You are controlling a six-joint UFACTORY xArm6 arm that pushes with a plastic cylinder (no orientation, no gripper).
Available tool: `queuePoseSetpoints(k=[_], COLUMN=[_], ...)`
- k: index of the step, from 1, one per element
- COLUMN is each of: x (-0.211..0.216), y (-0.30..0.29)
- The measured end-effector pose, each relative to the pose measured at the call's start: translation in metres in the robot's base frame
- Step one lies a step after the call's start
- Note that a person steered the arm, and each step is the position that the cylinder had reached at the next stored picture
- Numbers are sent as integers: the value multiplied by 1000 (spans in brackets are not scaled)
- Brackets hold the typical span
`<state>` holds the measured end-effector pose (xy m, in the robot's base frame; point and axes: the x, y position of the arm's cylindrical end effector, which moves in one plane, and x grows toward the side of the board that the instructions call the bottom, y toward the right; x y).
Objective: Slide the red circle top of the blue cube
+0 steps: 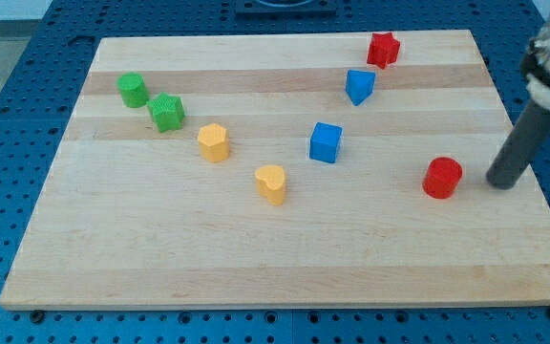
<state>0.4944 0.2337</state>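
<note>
The red circle [442, 178] lies on the wooden board [285, 268] at the view's right. The blue cube [326, 142] sits near the board's middle, up and to the left of the red circle. My tip [504, 182] rests on the board just to the right of the red circle, a small gap apart from it. The rod slants up toward the view's upper right.
A blue wedge-like block [359, 86] and a red star [383, 50] lie above the blue cube. A yellow heart [271, 183] and a yellow hexagon [214, 142] lie to its left. A green circle [132, 90] and a green star [167, 112] are at the upper left.
</note>
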Motion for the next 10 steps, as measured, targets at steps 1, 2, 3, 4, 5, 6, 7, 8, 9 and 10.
queuePoseSetpoints(k=[1, 2, 3, 4, 5, 6, 7, 8, 9, 10], x=[26, 26, 24, 9, -10, -4, -1, -4, -14, -24], y=[-53, -84, -40, -25, -34, -43, -55, -67, -67, -67])
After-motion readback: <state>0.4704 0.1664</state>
